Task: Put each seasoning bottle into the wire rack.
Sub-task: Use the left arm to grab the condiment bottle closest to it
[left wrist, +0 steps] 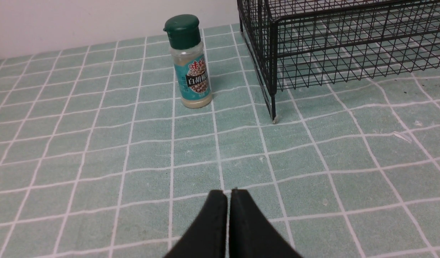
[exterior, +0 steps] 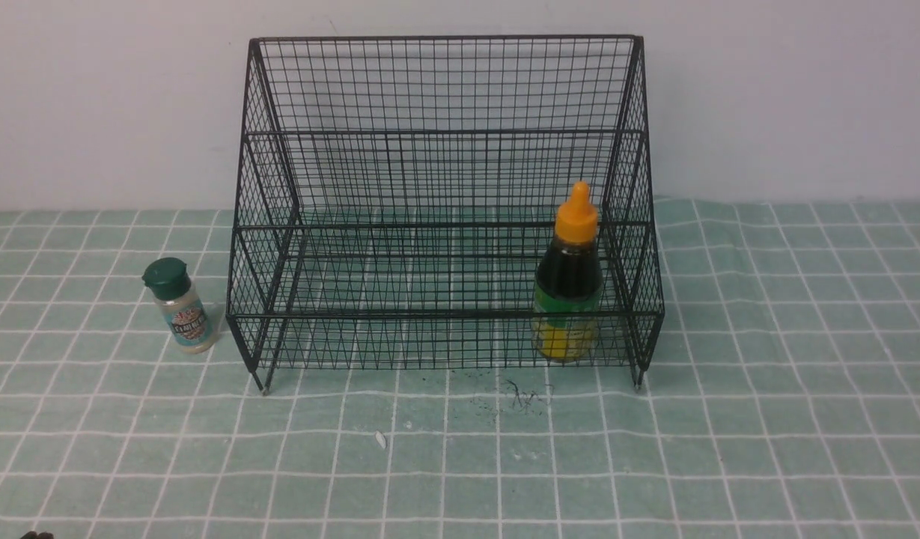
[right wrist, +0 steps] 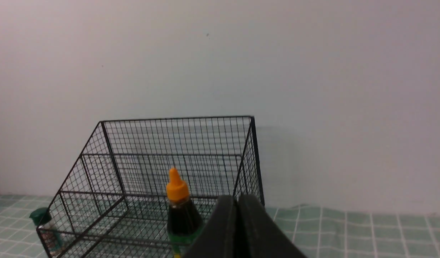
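Note:
The black wire rack [exterior: 445,82] stands at the back middle of the table. The dark-liquid bottle with an orange nozzle cap [exterior: 569,278] stands upright inside the rack's lowest tier, at its right end. The small shaker with a green cap and teal label [exterior: 179,305] stands upright on the cloth just left of the rack, outside it. Neither arm shows in the front view. My left gripper [left wrist: 228,192] is shut and empty, low over the cloth, well short of the shaker [left wrist: 189,61]. My right gripper [right wrist: 237,197] is shut and empty, pulled back from the rack [right wrist: 177,136] and the bottle [right wrist: 180,211].
A green checked cloth [exterior: 766,419] covers the table, with small dark specks [exterior: 519,397] and a white scrap [exterior: 381,440] in front of the rack. A plain white wall [exterior: 93,97] rises right behind the rack.

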Motion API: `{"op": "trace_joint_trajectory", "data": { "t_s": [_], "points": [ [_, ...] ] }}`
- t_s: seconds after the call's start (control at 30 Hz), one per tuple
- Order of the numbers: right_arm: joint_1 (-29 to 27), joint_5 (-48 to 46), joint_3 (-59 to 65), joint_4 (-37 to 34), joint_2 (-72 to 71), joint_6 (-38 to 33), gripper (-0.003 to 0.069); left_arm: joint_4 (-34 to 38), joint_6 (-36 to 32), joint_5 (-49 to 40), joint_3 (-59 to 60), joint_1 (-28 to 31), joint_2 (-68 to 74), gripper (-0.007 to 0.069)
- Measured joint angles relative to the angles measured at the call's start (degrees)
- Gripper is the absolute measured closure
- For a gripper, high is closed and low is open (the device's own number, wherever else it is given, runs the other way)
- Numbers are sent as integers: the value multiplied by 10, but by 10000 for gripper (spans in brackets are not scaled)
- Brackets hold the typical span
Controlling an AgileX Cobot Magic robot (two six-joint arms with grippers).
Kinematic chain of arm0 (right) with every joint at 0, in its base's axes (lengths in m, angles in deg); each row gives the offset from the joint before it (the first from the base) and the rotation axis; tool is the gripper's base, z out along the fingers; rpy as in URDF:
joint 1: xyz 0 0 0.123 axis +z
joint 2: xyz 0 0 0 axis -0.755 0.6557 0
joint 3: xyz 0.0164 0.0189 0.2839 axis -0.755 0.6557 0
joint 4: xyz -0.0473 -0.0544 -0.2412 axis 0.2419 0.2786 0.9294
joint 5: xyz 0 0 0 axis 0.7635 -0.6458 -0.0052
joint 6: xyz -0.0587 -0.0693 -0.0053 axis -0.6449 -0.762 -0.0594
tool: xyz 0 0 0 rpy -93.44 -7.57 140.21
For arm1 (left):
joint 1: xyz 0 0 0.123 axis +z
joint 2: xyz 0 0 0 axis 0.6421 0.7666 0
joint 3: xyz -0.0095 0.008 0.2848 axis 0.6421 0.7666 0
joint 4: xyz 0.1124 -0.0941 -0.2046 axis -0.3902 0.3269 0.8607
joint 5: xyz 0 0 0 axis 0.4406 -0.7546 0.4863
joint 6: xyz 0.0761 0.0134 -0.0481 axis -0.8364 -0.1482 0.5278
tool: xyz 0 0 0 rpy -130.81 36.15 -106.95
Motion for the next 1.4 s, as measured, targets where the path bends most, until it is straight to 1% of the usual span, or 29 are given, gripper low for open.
{"op": "trace_joint_trajectory", "data": {
  "t_s": [0.17,0.33,0.4,0.57,0.63,0.73,0.77,0.9,1.0,1.13,1.4],
  "points": [
    [0,70,75,-48,-1,34,673,0,0,0,0,0,1,631],
    [0,97,106,-48,-1,40,673,0,0,0,0,0,1,631],
    [0,115,115,-39,-1,28,673,0,0,0,0,0,1,631],
    [0,153,139,-27,-1,-27,673,0,0,0,0,0,1,631],
    [-4,163,162,-25,-1,-63,673,0,0,0,0,0,1,631],
    [-48,166,189,-27,-1,-81,673,0,0,0,0,0,1,631],
    [-81,166,210,-28,-1,-84,673,0,0,0,0,0,1,631],
    [-156,166,263,-29,-1,-85,673,0,0,0,0,0,1,631],
    [-194,164,303,-30,-1,-85,673,0,0,0,0,0,1,631],
    [-211,166,310,-30,-1,-76,673,0,0,0,0,0,1,631],
    [-212,166,310,-30,-1,-65,673,0,0,0,0,0,1,631]
  ]
}}
